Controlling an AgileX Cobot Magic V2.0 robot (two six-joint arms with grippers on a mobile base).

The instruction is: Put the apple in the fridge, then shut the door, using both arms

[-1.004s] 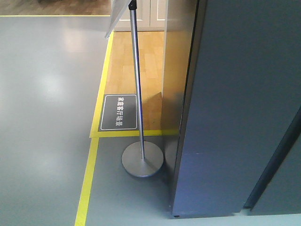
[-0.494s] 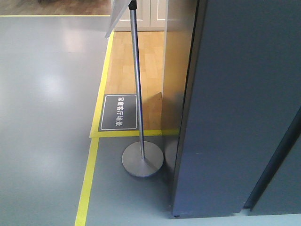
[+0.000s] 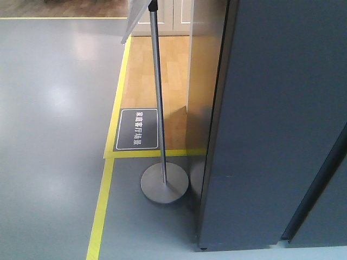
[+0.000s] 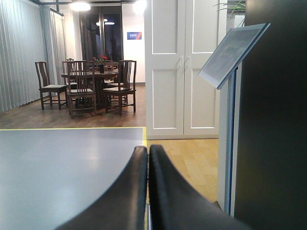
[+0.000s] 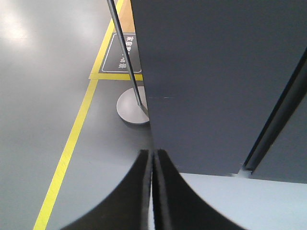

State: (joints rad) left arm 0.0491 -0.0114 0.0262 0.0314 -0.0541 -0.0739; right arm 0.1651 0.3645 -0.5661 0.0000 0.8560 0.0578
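The fridge [image 3: 271, 135] fills the right of the front view as a tall dark grey flat face; it also shows as the fridge [image 5: 216, 72] in the right wrist view and at the right edge as the fridge [image 4: 273, 120] in the left wrist view. A dark slanting seam [image 3: 314, 189] splits its face; I cannot tell which panel is the door. The apple is out of view. My left gripper [image 4: 147, 149] is shut with nothing in it, pointing across the floor. My right gripper [image 5: 153, 153] is shut and empty, just in front of the fridge's lower corner.
A sign stand with a round metal base [image 3: 164, 183] and a tilted board [image 4: 232, 52] stands close to the fridge's left side. Yellow floor tape [image 3: 100, 211] borders a wooden floor patch with a dark label [image 3: 138, 129]. White cabinet doors [image 4: 180, 67] and dining chairs [image 4: 91, 88] lie beyond.
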